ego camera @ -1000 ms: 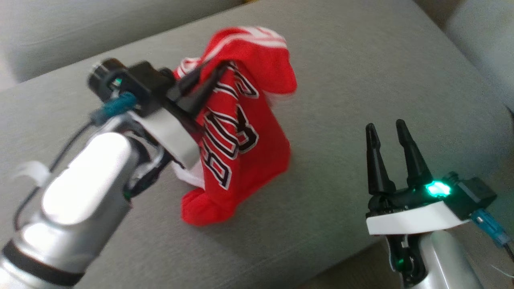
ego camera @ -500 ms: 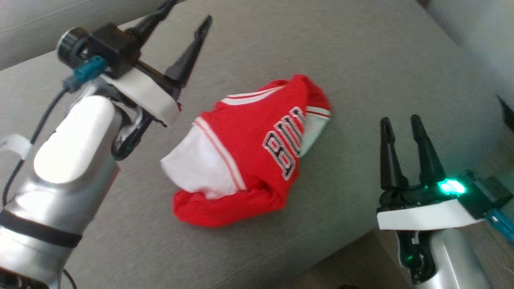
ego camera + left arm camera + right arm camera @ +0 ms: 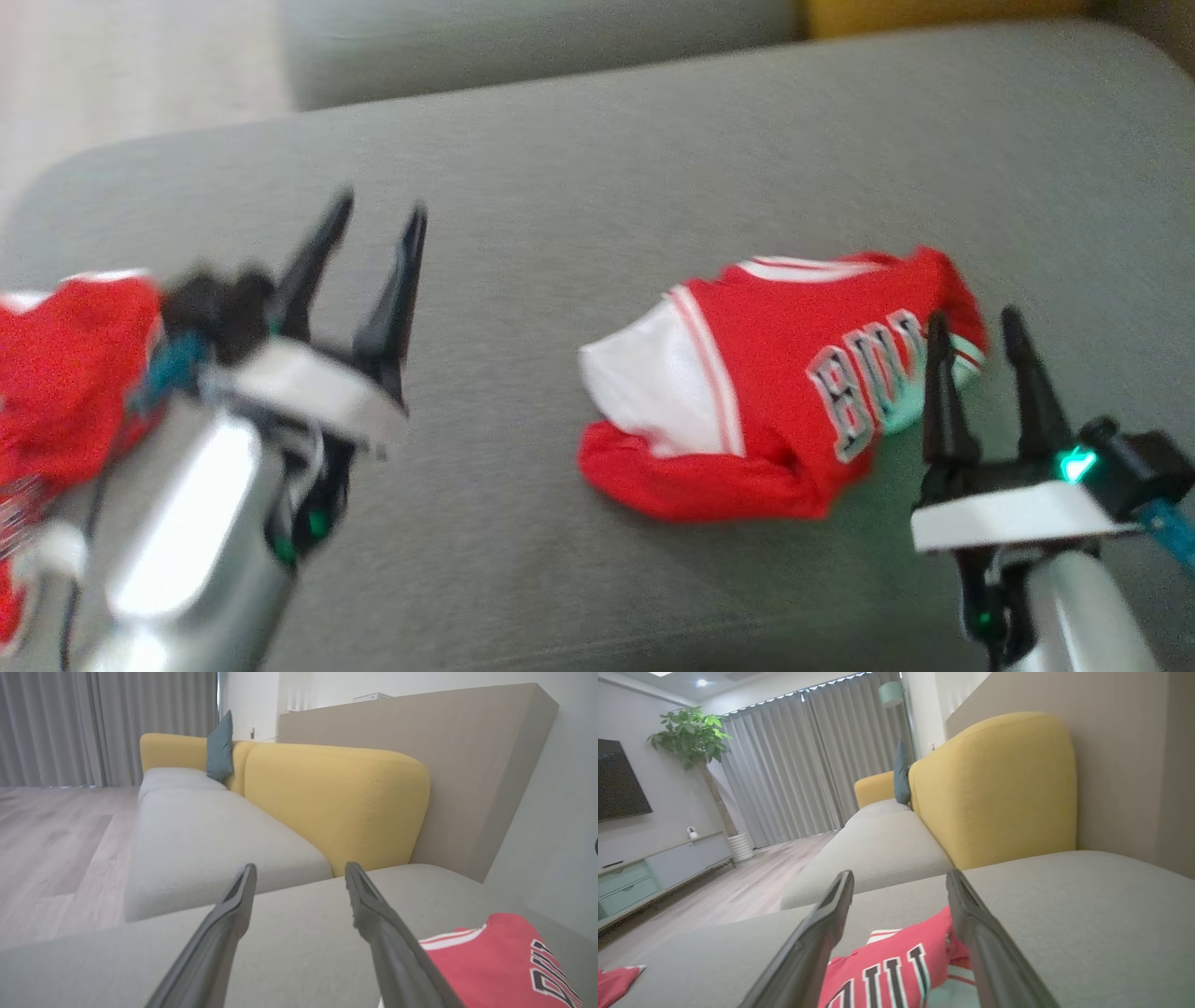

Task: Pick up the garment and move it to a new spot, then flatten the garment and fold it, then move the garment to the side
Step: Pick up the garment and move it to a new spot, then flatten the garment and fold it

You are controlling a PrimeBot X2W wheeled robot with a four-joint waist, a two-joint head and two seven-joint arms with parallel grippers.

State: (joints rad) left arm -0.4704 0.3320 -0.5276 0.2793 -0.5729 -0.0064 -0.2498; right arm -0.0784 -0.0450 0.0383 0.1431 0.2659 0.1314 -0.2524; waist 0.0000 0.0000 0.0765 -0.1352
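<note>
The garment, a red and white jersey with black-edged lettering, lies crumpled on the grey sofa cushion. My left gripper is open and empty, well to the garment's left and apart from it. My right gripper is open too, its fingers standing just in front of the garment's right end. In the left wrist view the open left gripper has the garment low at its right. Between and beyond the spread fingers of the right gripper, the right wrist view shows the garment.
Another red cloth lies at the cushion's left edge, behind my left arm. A yellow backrest rises behind the cushion. A second grey seat runs on beyond it, with wooden floor to its left.
My left gripper opened and let the garment go; it dropped into a crumpled heap on the cushion. The left arm drew back to the left. The head camera shifted too.
</note>
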